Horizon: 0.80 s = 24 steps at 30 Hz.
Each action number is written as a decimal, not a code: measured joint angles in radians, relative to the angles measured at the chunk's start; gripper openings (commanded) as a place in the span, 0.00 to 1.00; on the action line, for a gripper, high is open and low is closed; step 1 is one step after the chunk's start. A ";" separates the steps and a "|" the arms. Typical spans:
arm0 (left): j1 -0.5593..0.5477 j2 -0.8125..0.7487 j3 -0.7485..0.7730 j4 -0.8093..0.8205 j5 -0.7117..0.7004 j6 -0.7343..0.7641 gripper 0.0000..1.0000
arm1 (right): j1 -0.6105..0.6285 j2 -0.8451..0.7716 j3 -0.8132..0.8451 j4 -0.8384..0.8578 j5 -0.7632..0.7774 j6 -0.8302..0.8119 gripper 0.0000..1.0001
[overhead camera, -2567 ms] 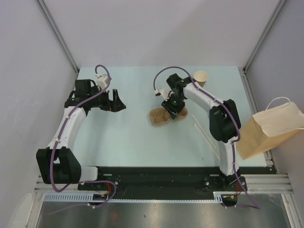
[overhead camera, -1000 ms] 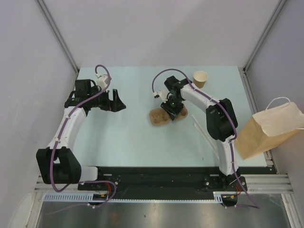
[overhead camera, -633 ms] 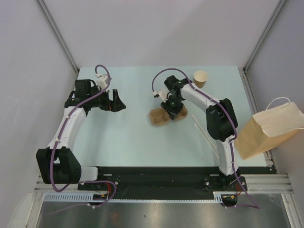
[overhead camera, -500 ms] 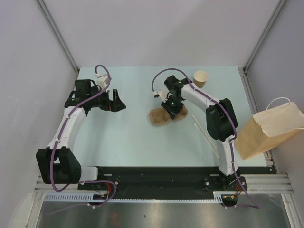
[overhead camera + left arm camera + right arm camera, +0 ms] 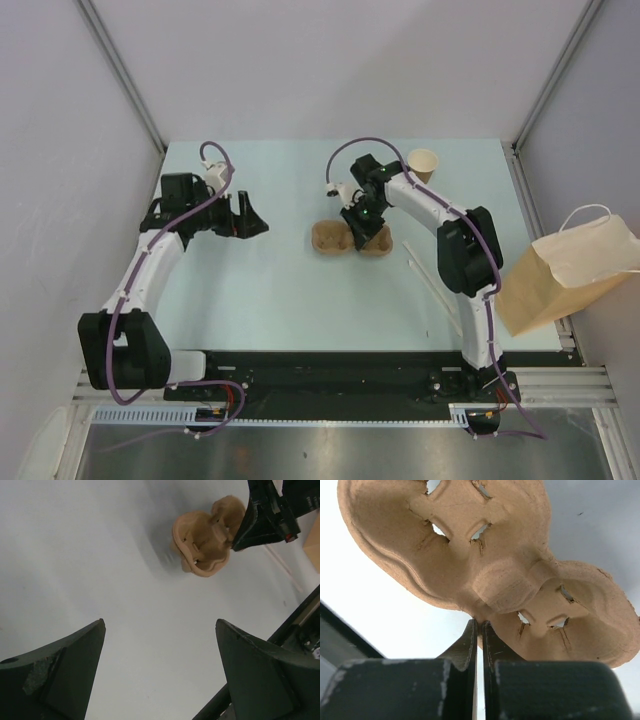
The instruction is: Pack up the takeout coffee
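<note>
Top external view: the only paper cup I can make out stands upright and lidless toward the far right of the table, just beyond the right arm's forearm. I see no second cup and no black lid anywhere. Nothing has hold of the cup. Nearer the middle of the table lies the moulded cup carrier. The right gripper has its fingers pinched almost together on the thin rim at the carrier's waist, between the two wells. So the step in hand looks to me like positioning the carrier, with no cup loaded yet. The next move, I'd judge, calls for setting the carrier flat with its wells facing up, letting go, and reaching back for the cup. A firm but light grip would suit it, since a thin paper wall will likely dent. The left gripper hangs wide apart and empty over bare table on the left, well away from the carrier. The paper bag with white handles leans off the right edge, well apart from the cup and carrier. A thin pale stick lies on the table beside the right arm, between the carrier and the bag, and might get swept along.
</note>
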 measured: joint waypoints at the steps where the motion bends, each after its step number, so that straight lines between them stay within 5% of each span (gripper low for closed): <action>1: 0.000 -0.008 -0.031 0.027 0.014 -0.022 0.96 | -0.008 -0.003 0.000 0.003 -0.023 0.025 0.00; 9: -0.056 -0.106 -0.330 0.361 0.070 -0.305 0.99 | -0.074 -0.051 -0.003 0.088 -0.134 0.283 0.00; 16: -0.257 -0.072 -0.341 0.574 -0.037 -0.460 0.99 | -0.077 -0.092 -0.084 0.219 -0.165 0.558 0.00; 24: -0.355 0.120 -0.289 0.671 -0.129 -0.583 0.92 | -0.069 -0.095 -0.150 0.310 -0.194 0.741 0.00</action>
